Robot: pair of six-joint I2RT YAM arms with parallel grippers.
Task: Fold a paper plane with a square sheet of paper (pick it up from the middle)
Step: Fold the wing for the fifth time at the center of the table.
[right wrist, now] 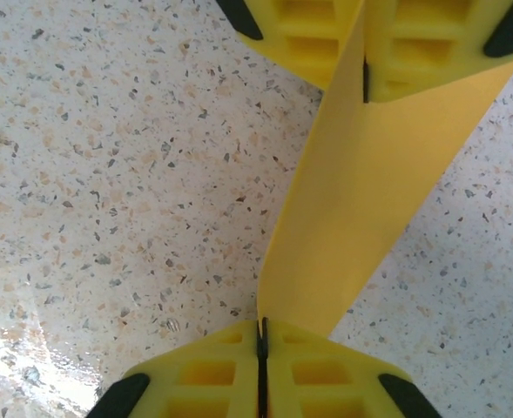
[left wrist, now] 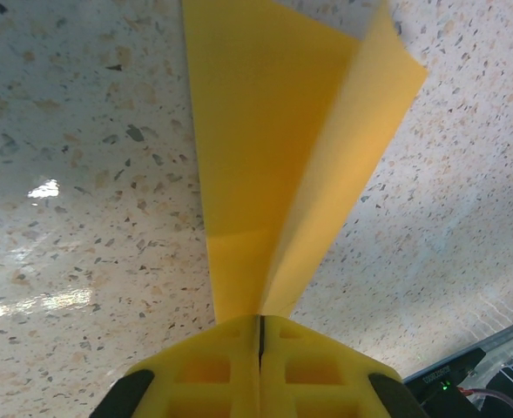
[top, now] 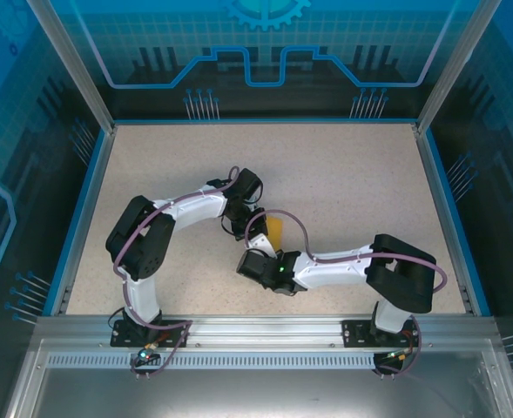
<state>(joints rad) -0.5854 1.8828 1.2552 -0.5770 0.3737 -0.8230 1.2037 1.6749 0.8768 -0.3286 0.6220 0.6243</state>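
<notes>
Between the left gripper's (left wrist: 260, 324) yellow fingers (left wrist: 205, 370), which are pressed together with only a dark seam showing, the folded sheet of paper (left wrist: 273, 131) is pinched at its narrow end; ahead of that pinch it fans out in two layers, a broad flap on the gripper's left and a second flap angled up on its right, both meeting in a crease that runs back into the grip; beneath it lies the speckled table (left wrist: 64, 174), and whether the paper touches it I cannot tell.

At the other end the right gripper (right wrist: 261, 329) is likewise clamped on the paper, its fingers (right wrist: 321, 374) closed to a thin seam; straight ahead of it the left gripper's fingers grip the far edge, so the paper spans between the two as a band standing on edge.

From above, the two grippers meet close together near the middle of the table, with the paper a small yellow patch between them; the left arm (top: 195, 207) has its wrist beyond and to the left of that patch, its forearm running back leftward to a raised, sharply bent elbow above its base at the near edge; the right arm (top: 339, 268) has its wrist on the near side of the patch, its forearm stretched low to the right, its elbow folded above its own base.
</notes>
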